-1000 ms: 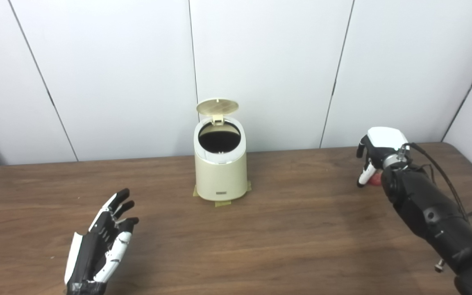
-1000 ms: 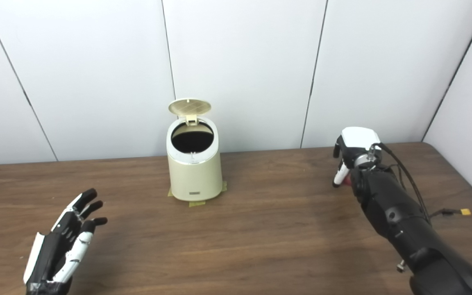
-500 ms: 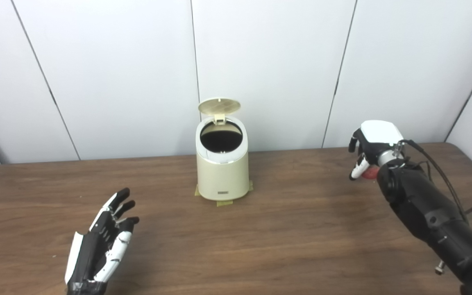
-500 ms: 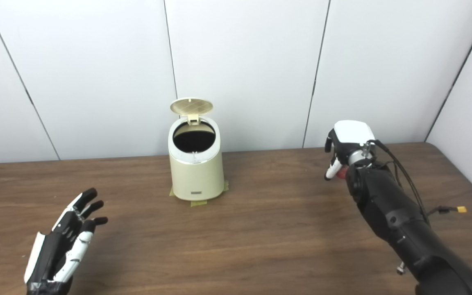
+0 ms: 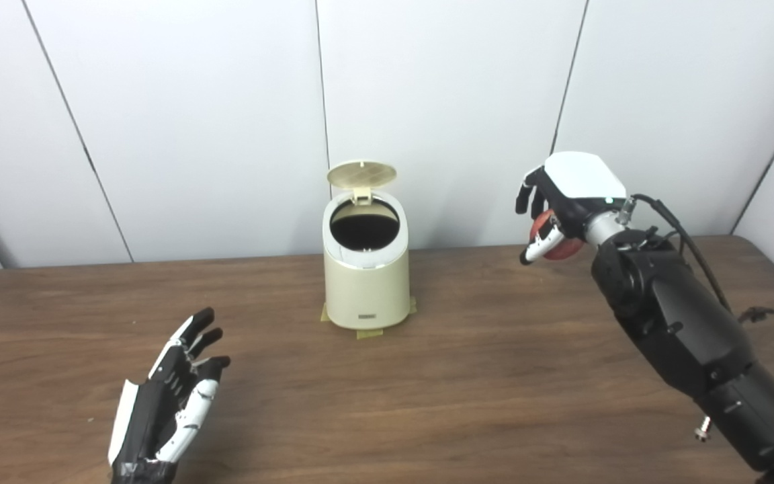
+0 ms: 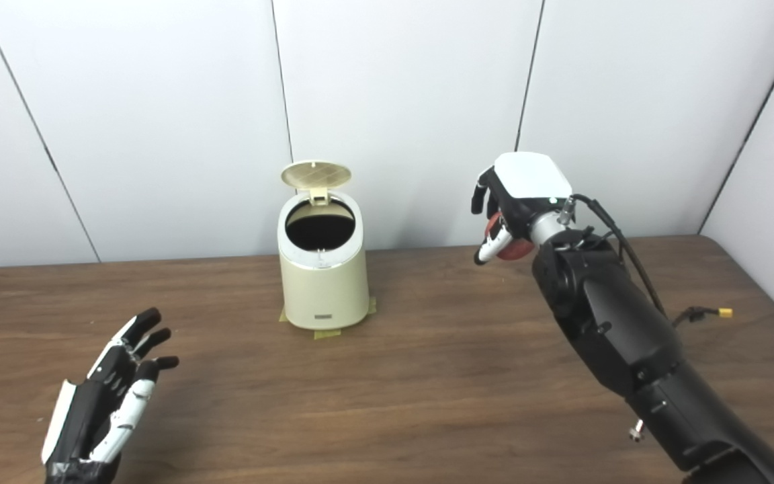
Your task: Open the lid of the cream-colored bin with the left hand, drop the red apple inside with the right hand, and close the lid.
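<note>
I have the cream-colored bin [image 5: 366, 282] upright on the wooden table [image 5: 467, 376], near the far edge, with tape tabs [image 5: 369, 333] showing at its base. Its lid [image 5: 361, 174] stands tipped up behind the dark round opening, hinged at the back. My right hand [image 5: 562, 202] is up in the air, well to the right of the bin and about level with its rim, fingers curled around the red apple [image 5: 557, 242]; only part of the apple shows under the palm. My left hand [image 5: 165, 403] is low over the table, well to the left of the bin and nearer to me, fingers spread apart, holding nothing.
</note>
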Robot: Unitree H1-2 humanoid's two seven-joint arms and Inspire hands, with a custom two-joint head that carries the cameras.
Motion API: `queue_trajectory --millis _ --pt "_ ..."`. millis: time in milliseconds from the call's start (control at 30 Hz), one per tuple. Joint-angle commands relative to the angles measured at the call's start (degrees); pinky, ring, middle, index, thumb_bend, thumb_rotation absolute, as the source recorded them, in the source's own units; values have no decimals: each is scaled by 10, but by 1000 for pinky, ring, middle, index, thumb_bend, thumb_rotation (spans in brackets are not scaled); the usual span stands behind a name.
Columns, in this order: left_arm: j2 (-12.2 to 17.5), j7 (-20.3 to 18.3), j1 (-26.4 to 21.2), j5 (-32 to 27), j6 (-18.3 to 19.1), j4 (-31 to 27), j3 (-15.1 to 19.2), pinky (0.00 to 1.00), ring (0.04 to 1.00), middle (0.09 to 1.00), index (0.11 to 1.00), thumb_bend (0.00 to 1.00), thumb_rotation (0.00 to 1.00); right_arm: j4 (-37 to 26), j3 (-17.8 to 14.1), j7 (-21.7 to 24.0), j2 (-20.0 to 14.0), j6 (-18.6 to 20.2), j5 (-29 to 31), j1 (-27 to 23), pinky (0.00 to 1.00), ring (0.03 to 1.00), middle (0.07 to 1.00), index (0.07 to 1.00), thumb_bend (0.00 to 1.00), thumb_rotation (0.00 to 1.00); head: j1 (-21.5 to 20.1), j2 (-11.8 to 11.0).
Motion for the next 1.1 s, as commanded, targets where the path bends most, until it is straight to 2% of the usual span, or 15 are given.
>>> queue_trajectory --millis 0,67,133,233,333,467,600,700,800,1067 --pt "-1 6 -19 4 -4 -9 -2 730 877 932 909 403 593 -34 -6 0 -6 -26 -13 -33 306 403 470 501 521 0 0 0" --pt "-1 5 -20 2 -1 -10 -3 732 881 934 910 402 595 -51 -4 3 -1 -36 -24 -35 277 396 468 501 520 0 -1 -1" --pt "-2 5 -21 2 -3 -7 -4 732 883 934 906 405 587 -74 1 27 8 -32 -41 -39 253 384 461 505 520 0 0 -1" --pt "-3 5 -23 4 -4 -4 -5 733 883 934 908 408 589 -102 3 50 20 -46 -49 -44 379 474 516 462 517 0 1 -3" --pt "-5 8 -24 12 0 -2 -7 723 884 935 906 408 586 -121 2 50 44 -67 -48 -47 301 412 500 472 519 0 3 -4" --pt "-8 13 -25 24 0 0 -10 718 877 933 902 401 594 -135 7 69 77 -76 -64 -59 309 445 539 465 515 0 8 -7" --pt "-11 14 -26 27 0 2 -12 736 888 936 905 415 608 -138 12 68 104 -103 -68 -72 385 443 513 468 519 0 12 -10" --pt "-15 16 -28 28 -4 5 -13 746 889 935 901 418 605 -138 11 70 123 -112 -74 -78 302 403 520 473 517 0 17 -12" --pt "-19 21 -29 40 -8 10 -15 736 882 934 902 420 634 -126 9 58 141 -129 -70 -84 297 424 554 455 513 0 21 -13" --pt "-27 33 -31 51 -7 14 -21 719 874 939 907 426 636 -82 12 35 174 -171 -70 -99 304 419 565 461 510 0 33 -18"
